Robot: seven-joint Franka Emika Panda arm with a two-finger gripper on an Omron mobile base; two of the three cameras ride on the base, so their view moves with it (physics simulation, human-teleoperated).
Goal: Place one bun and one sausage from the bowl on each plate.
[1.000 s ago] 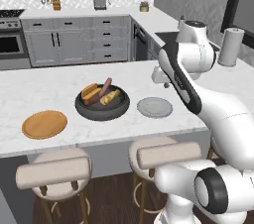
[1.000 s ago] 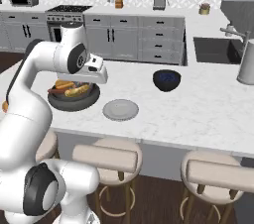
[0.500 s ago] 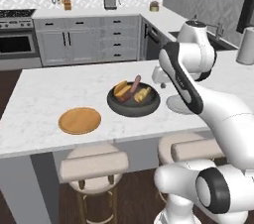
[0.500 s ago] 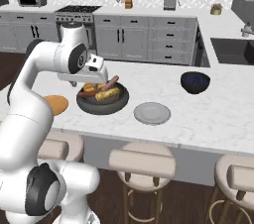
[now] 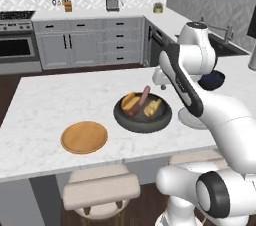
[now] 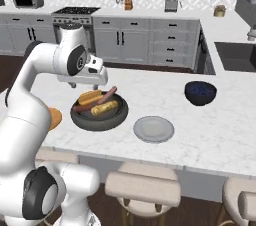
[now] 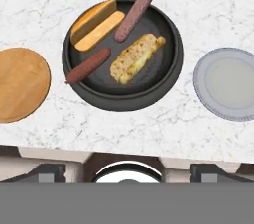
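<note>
Two buns [image 7: 95, 24] and two sausages [image 7: 135, 7] are lying together in the dark bowl [image 7: 168, 72] on the white marble counter [image 7: 208, 5]; one sausage is leaning over the bowl's rim, the other is lying low beside the second bun [image 7: 135, 58]. I am looking straight down on them with my gripper [image 7: 128, 172] hanging above the counter's near edge, its fingers [image 7: 47, 172] standing wide apart and holding nothing. The wooden plate [image 7: 20, 83] is sitting bare on one side of the bowl, the grey plate [image 7: 225, 83] bare on the other. A small dark-blue bowl [image 6: 200, 92] is resting further along the counter, well apart.
</note>
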